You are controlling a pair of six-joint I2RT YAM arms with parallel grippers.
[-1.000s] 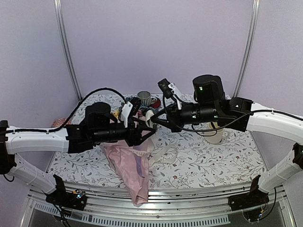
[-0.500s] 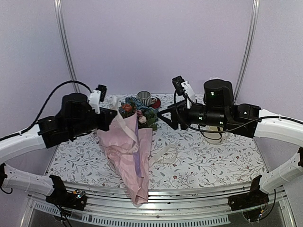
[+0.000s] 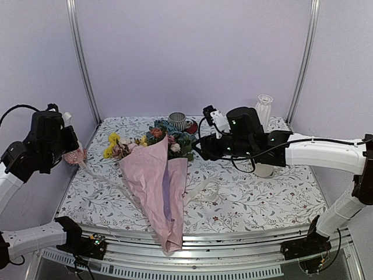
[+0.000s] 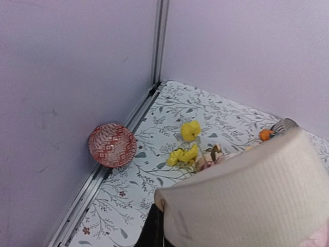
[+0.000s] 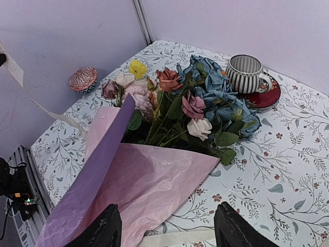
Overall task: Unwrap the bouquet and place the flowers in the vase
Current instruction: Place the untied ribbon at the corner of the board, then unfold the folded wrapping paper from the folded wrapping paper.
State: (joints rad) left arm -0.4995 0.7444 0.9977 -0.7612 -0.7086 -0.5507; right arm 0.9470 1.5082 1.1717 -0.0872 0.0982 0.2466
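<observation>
On the middle of the flowery surface point(image 3: 262, 201) lies the bouquet point(image 3: 156, 175), with its blooms at the far end and its pointy paper tail poking out over the near edge. It looks light and soft. The pink paper point(image 5: 144, 180) is thin and crinkly, so I think it will bend, slide and maybe tear if it is pulled hard. The flowers point(image 5: 193, 100) have thin green stems that could snap, so the best place to hold them is low on the stems, not on the heads. The paper hides most of the stems, so it has to be opened first

The left gripper point(image 3: 69, 139) is far off to the left, up by the wall. Its fingers are pressed together on the pale ribbon point(image 4: 247, 195), which runs in a thin line back down toward the bouquet. The right gripper point(image 5: 164, 229) hovers high above the surface with its fingers apart and nothing in them

The vase point(image 3: 264, 108) stands at the far right, behind the right arm, well apart from the bouquet. It is tall and thin, so a bump could tip it. A striped cup point(image 5: 248, 72) on a red saucer point(image 5: 270, 98) sits just beside the blue blooms, and a little red bowl point(image 4: 112, 145) sits by the left wall. The most open room is at the near right of the surface
</observation>
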